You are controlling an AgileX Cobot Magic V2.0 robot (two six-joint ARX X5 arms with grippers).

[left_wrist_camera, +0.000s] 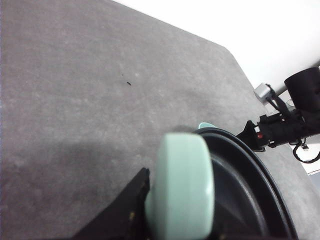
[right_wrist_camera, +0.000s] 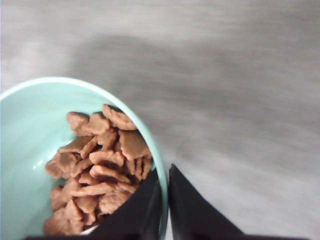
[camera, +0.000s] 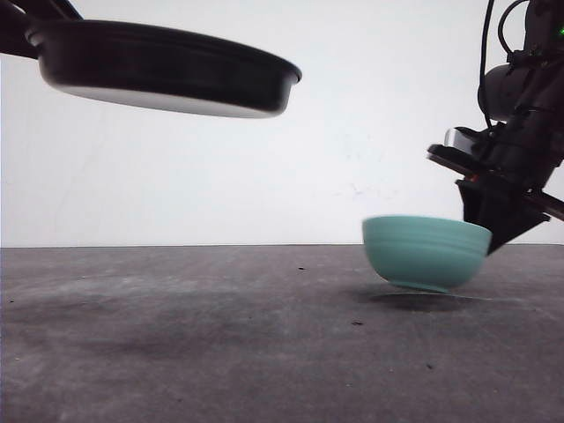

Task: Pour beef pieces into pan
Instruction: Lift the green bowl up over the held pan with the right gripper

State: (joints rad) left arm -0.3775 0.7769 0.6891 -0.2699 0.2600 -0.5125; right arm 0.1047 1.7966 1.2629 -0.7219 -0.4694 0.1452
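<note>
The right gripper (right_wrist_camera: 164,200) has its fingers pinched narrow over the rim of the teal bowl (camera: 426,252), one inside, one outside, and the bowl hangs just clear of the grey table (camera: 220,344), tilted a touch. Inside the bowl sit the beef pieces (right_wrist_camera: 97,172), a loose heap of small reddish-brown chunks against the gripper-side wall: light, dry-looking, likely to slide all at once when the bowl tips, so a slow tilt looks wise. That rim pinch looks thin for a smooth bowl, so it could swivel. High and well to the left of the bowl, the black pan (camera: 167,69) rides in the air, the left gripper (left_wrist_camera: 145,210) closed on its mint-green handle (left_wrist_camera: 182,187), a rigid, solid hold. No brand, label or writing can be read anywhere.
</note>
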